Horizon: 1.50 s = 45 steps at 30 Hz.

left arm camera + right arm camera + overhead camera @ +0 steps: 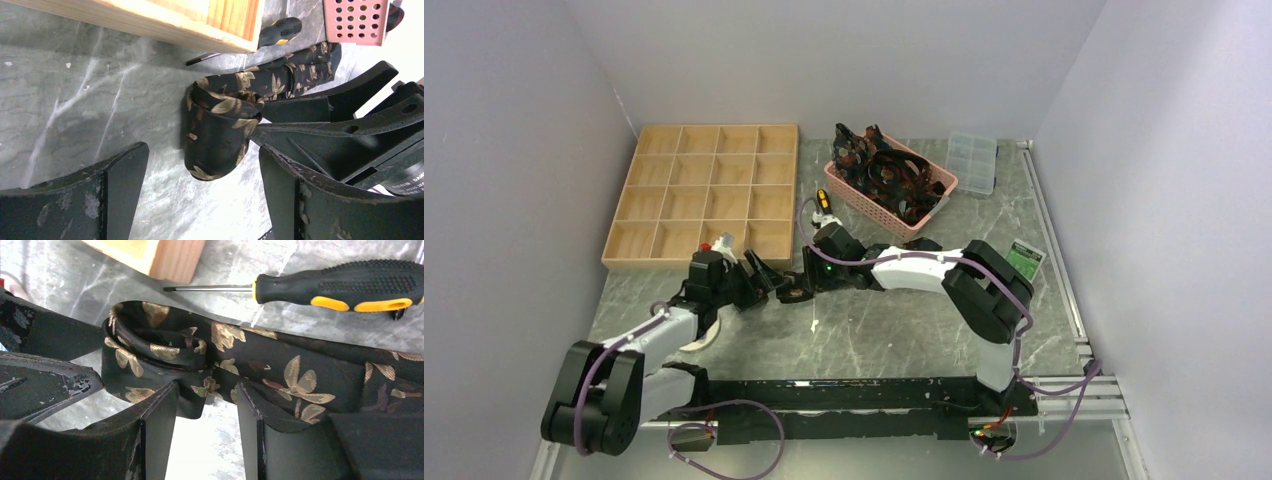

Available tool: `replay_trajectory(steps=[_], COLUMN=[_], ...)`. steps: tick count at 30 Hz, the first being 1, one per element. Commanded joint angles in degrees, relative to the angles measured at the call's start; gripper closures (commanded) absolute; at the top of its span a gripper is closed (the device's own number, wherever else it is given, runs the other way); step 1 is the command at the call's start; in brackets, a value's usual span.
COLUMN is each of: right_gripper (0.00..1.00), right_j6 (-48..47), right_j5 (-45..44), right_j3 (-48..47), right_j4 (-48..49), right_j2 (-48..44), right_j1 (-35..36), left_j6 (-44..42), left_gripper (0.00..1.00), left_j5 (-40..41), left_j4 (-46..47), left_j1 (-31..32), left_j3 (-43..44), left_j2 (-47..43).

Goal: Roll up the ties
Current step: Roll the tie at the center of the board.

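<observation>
One tie (280, 370) half-rolled, one screwdriver (340, 285) nearby. Left gripper (202, 152) released wide; right gripper (206, 390) astride tie, grip unclear.

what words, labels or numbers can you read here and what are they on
"DAM": white print on a black round housing, cut off by the left wrist view's edge.
Smaller print beside it: too blurred to read.
Green card with a white label: too small to read.

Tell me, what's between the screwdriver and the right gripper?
The black leafy tie lies between the screwdriver and the right gripper; the right wrist view shows it.
</observation>
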<state>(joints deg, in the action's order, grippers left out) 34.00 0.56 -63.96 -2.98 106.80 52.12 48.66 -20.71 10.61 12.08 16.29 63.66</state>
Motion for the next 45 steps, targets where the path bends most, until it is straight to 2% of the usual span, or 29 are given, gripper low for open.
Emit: replay_trajectory(steps=[1,9,14,19,25,27,29,30,34,38,41,45], right_gripper=[0.50,0.51,0.51,0.51,0.52,0.52,0.52,0.51,0.45,0.41,0.41,0.41], right_j6=[0.1,0.3,0.9,0.9,1.0,0.9,1.1,1.2,2.1,2.6,3.1,3.7], right_j5=[0.6,1.2,2.3,2.6,3.1,3.2,3.1,2.9,1.3,-2.5,-5.1,-7.6], right_j3=[1.2,2.3,3.0,3.1,3.1,3.1,3.3,3.5,5.7,11.2,16.9,24.4], right_j4=[2.5,2.8,4.6,4.8,5.2,5.1,4.9,4.8,4.0,3.2,3.2,1.1], right_j2=[-0.1,0.1,0.2,0.1,-0.2,-0.6,-1.5,-2.3,-7.9,-15.4,-21.7,-30.0], right_j1=[-0.8,-1.2,-1.7,-1.9,-1.9,-1.9,-1.8,-1.8,-1.8,-1.8,-1.8,-1.8], left_j6=[-1.9,-1.5,-1.5,-1.8,-2.5,-3.4,-4.7,-5.3,-7.6,-9.4,-9.9,-9.5], left_gripper=[0.15,0.20,0.33,0.41,0.63,0.76,0.95,0.97,0.97,0.97,0.97,0.97], left_j5=[-4.2,-8.5,-12.6,-13.6,-13.0,-12.1,-10.5,-9.3,-2.4,10.1,18.3,26.6], left_j4=[7.0,13.6,18.1,19.7,17.7,14.5,10.0,7.1,-7.1,-27.2,-39.3,-50.8], left_j1=[-0.3,-0.3,-0.2,0.2,0.9,1.4,1.9,2.2,3.9,6.5,8.5,10.8], left_j3=[0.3,1.4,1.7,1.5,2.8,3.7,4.9,5.7,9.7,16.0,21.5,27.6], left_j2=[4.0,11.1,14.9,17.0,16.9,15.7,14.3,13.5,9.5,6.9,6.9,8.8])
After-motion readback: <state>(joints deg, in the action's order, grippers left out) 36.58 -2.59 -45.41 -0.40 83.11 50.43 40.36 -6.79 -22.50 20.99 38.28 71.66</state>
